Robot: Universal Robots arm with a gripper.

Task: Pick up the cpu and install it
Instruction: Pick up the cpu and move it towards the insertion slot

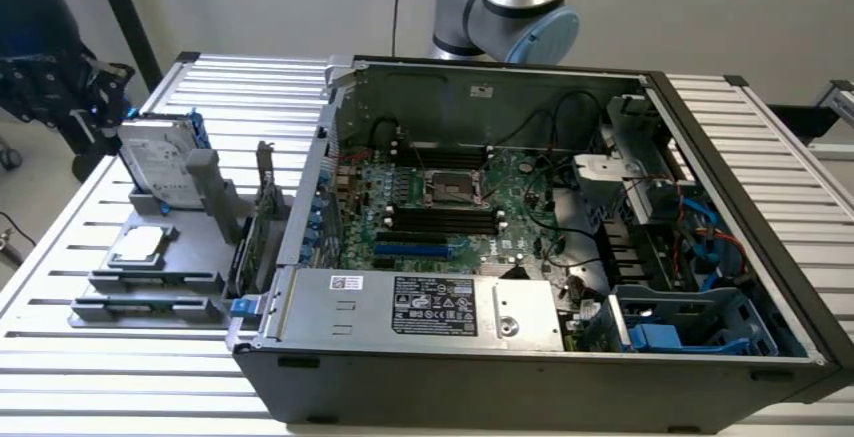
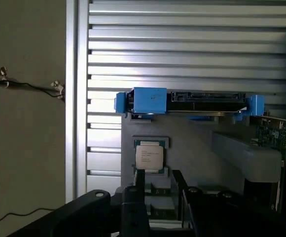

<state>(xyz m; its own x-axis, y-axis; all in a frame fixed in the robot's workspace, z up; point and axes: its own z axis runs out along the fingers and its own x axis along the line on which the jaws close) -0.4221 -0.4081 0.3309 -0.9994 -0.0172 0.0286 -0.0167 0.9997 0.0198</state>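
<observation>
Black two-finger gripper [image 2: 159, 181] hangs parted and empty. The small square silver-topped cpu [image 2: 149, 157] lies flat in its grey plastic tray [image 2: 192, 143], just ahead of the fingertips. An off-centre squeeze could tilt the chip or snag its pocket. Slatted aluminium table [image 2: 182, 49] below, dull floor [image 2: 24, 148] beside.

exterior view: high, angled down over table [image 1: 94, 357] and open case [image 1: 534, 392]. wrist view: close behind gripper [image 2: 158, 177]. shared: cpu [image 2: 148, 157].
</observation>
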